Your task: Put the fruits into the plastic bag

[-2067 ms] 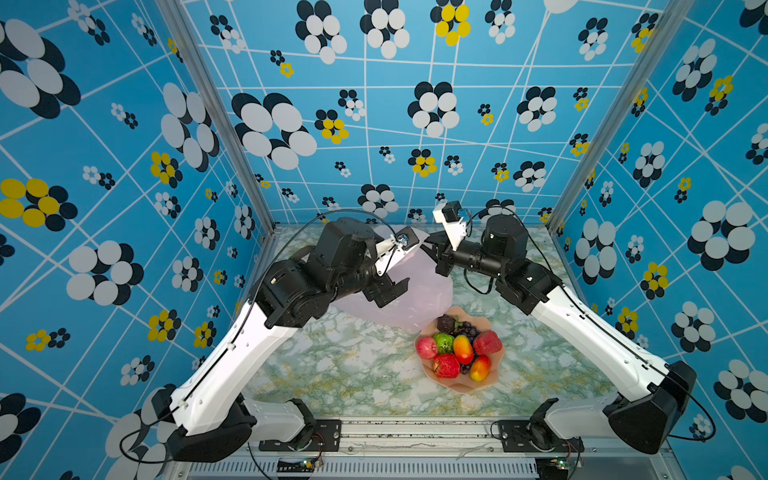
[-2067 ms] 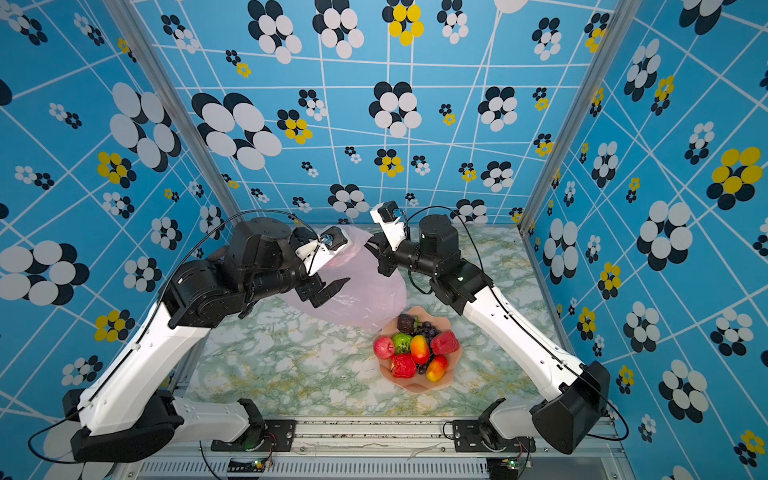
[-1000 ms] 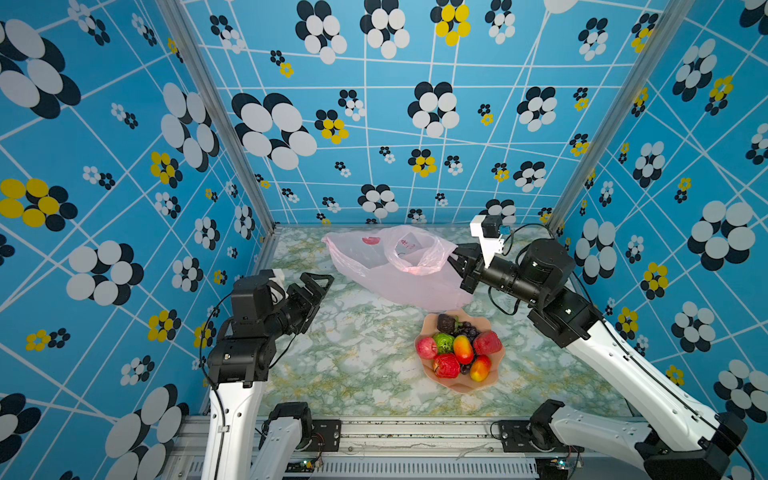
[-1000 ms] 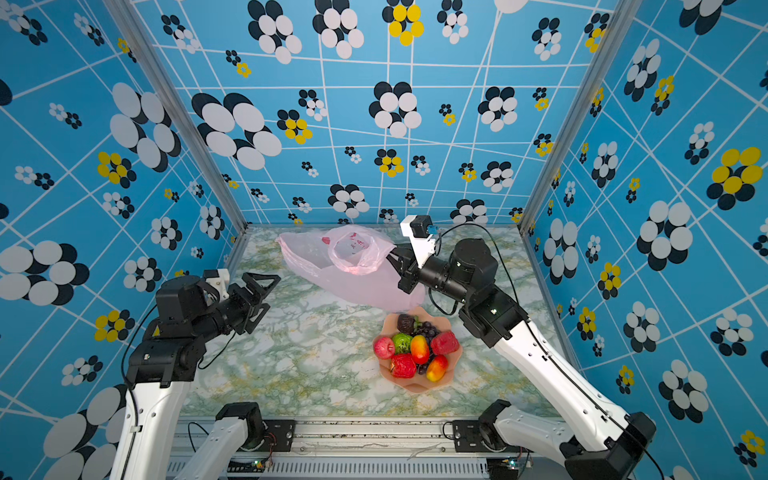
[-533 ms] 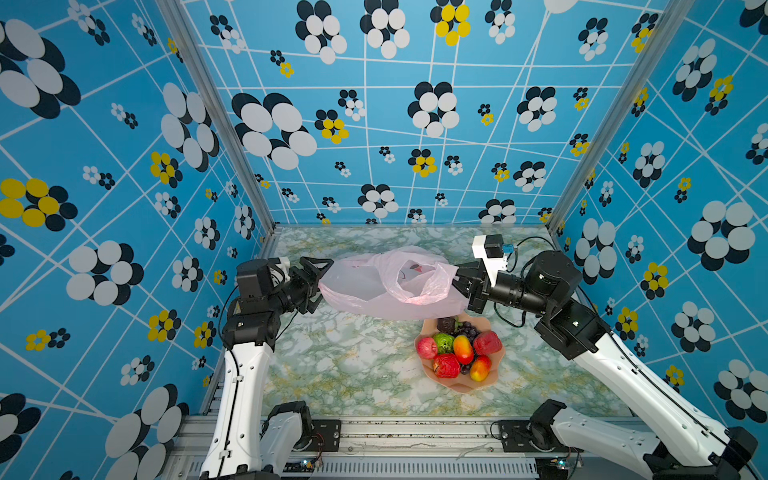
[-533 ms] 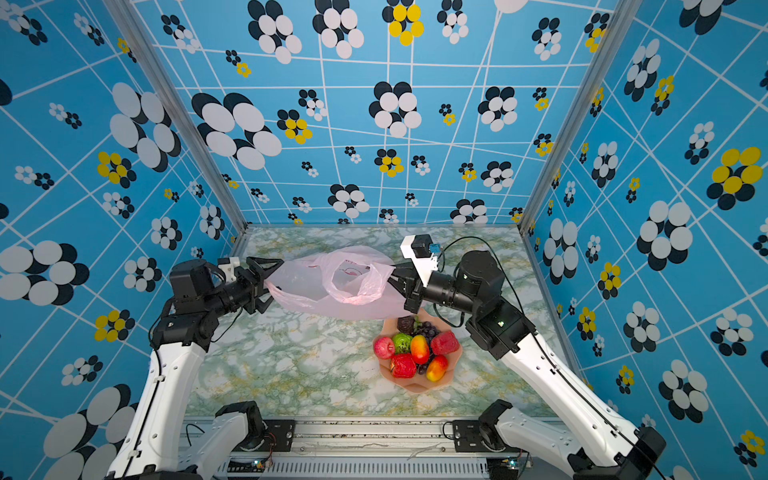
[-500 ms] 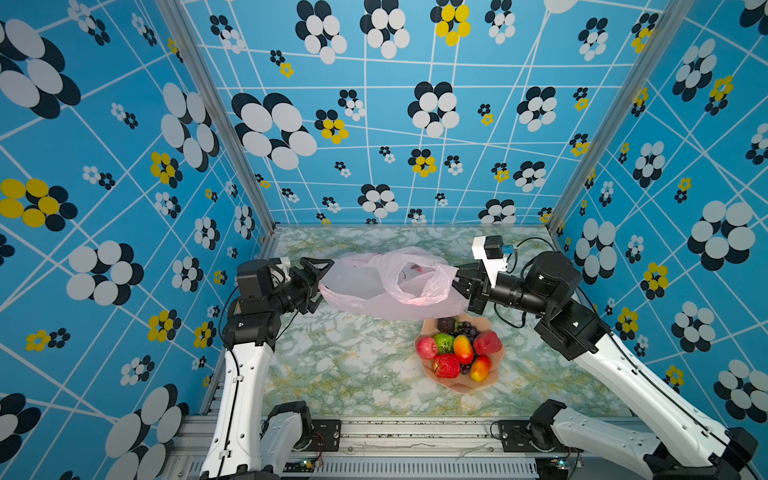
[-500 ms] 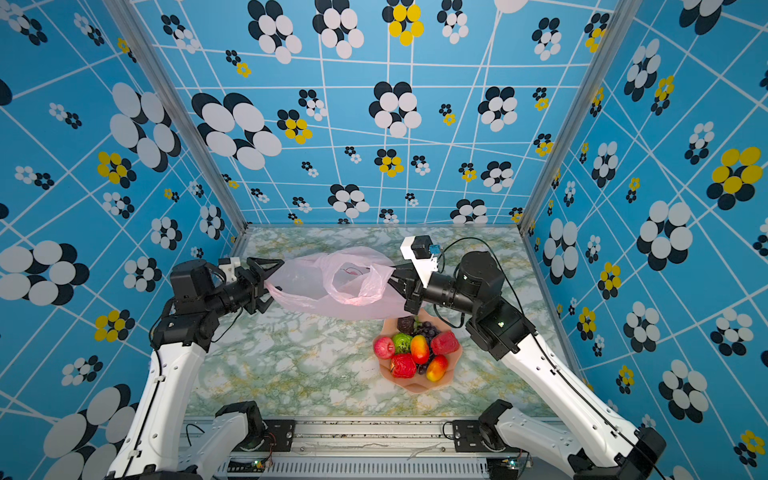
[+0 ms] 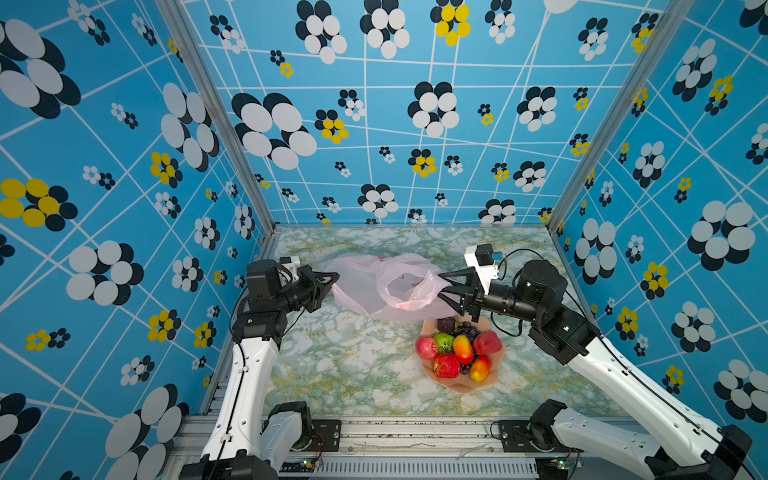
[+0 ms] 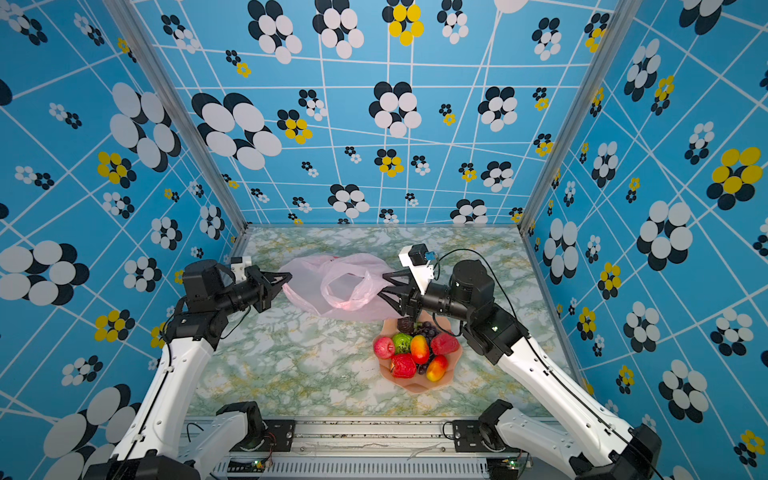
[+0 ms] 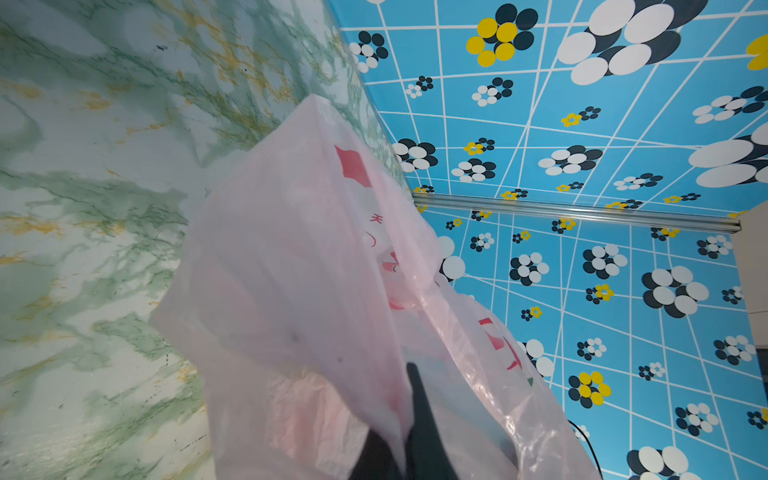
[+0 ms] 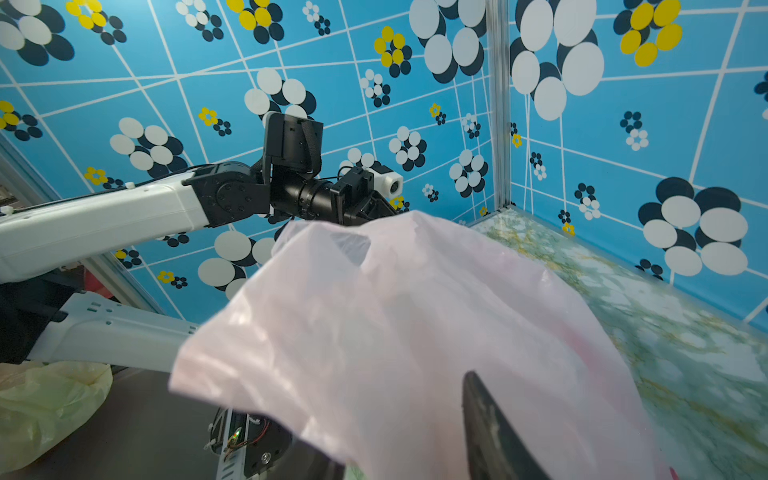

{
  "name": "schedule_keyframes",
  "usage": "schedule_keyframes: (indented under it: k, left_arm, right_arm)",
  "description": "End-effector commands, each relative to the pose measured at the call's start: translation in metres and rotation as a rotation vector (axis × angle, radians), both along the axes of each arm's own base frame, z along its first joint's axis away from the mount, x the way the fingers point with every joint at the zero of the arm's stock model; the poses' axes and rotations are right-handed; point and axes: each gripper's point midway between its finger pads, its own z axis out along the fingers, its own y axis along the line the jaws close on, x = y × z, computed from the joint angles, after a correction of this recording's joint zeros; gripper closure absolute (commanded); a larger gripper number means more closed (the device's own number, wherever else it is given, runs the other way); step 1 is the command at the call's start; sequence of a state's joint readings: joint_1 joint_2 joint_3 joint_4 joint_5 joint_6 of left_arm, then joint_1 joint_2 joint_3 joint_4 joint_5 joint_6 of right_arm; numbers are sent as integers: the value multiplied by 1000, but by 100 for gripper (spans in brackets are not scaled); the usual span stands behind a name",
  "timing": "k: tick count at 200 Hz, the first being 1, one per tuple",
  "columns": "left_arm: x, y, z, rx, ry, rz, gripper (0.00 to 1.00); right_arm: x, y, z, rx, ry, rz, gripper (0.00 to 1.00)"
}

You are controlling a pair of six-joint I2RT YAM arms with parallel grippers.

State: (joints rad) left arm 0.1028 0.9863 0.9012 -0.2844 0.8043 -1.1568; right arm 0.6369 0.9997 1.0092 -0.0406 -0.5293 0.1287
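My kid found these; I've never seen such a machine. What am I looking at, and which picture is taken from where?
Two white robot arms work over a marble-look table. Two pictures look down from overhead; the other two come from cameras on the arms' wrists. A pink bowl of toy fruits sits on the table, near a thin pink plastic bag. The left claw is pinched shut on the bag's edge; the right claw stands open at its other end.
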Motion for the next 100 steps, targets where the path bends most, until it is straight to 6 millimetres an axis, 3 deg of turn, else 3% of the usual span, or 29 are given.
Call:
schedule_keyframes:
  k: [1, 46, 70, 100]
  left_arm:
    - [-6, -7, 55, 115, -181, -40, 100]
    - [-22, -32, 129, 272, -377, -149, 100]
    - [-27, -50, 146, 318, -432, -219, 100]
    - [-31, -66, 153, 324, -464, -272, 100]
  right_arm:
    - [-2, -12, 2, -68, 42, -46, 1]
    - [-14, -39, 12, -189, -81, -141, 1]
    - [-16, -39, 23, -220, -101, -145, 1]
    - [-11, -44, 31, -233, -104, -197, 1]
